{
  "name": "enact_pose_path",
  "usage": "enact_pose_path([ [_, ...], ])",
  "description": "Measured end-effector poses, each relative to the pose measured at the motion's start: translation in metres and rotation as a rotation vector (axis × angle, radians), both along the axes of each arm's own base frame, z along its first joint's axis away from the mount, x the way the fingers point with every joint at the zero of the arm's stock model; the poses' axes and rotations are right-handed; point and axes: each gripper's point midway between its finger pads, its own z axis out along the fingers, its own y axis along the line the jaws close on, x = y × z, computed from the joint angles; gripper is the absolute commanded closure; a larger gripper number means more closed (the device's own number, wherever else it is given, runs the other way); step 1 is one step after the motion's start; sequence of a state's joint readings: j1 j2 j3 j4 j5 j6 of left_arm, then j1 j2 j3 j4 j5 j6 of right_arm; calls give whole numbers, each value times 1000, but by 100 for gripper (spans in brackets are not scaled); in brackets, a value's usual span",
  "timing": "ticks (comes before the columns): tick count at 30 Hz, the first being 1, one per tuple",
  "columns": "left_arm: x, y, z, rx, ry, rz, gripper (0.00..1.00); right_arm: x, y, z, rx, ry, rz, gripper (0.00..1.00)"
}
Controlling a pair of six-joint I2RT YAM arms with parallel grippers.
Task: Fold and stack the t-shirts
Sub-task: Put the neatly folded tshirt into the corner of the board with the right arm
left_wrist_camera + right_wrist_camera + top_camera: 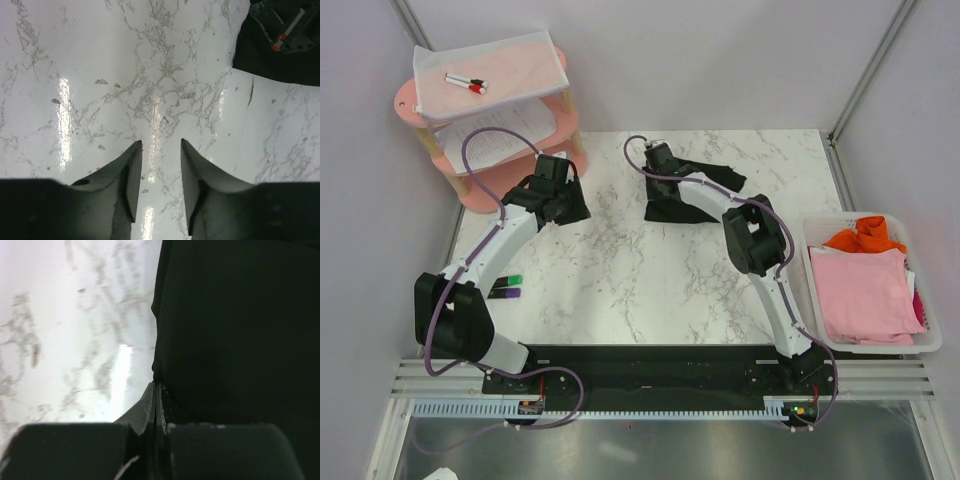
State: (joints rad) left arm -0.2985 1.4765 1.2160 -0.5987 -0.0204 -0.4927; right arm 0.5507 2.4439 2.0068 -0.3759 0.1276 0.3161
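Note:
A black t-shirt (695,192) lies crumpled at the back middle of the marble table (620,280). My right gripper (660,158) is at its far left corner. In the right wrist view the right gripper (157,386) is shut, with the edge of the black t-shirt (235,330) pinched at its tips. My left gripper (570,200) hovers left of the shirt. Seen from the left wrist, the left gripper (161,145) is open over bare marble, and the black t-shirt (285,65) is at the upper right. A pink t-shirt (865,295) and an orange t-shirt (865,236) lie in a white basket (920,345).
A pink three-tier shelf (410,100) stands at the back left, holding printed paper sheets (490,140) and a red marker (470,84). A green and a purple marker (506,287) lie on the table beside the left arm. The basket sits off the table's right edge.

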Motion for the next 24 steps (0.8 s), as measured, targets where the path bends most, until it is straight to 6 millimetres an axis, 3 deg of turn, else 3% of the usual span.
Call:
enact_pose_path([
  [1,0,0,0,3,0,1,38,4,-10,0,-9,0,-20,100],
  [2,0,1,0,7,-1,-2,24,7,-20,0,-18,1,-39,100],
  [5,0,2,-1,12,-1,-4,8,14,-43,0,-37,9,-82,100],
  [14,0,2,-1,14,0,-3,5,21,-107,-1,-128,50,-194,100],
  [24,1,2,-5,17,11,-3,3,12,-177,-2,-233,120,-320,100],
])
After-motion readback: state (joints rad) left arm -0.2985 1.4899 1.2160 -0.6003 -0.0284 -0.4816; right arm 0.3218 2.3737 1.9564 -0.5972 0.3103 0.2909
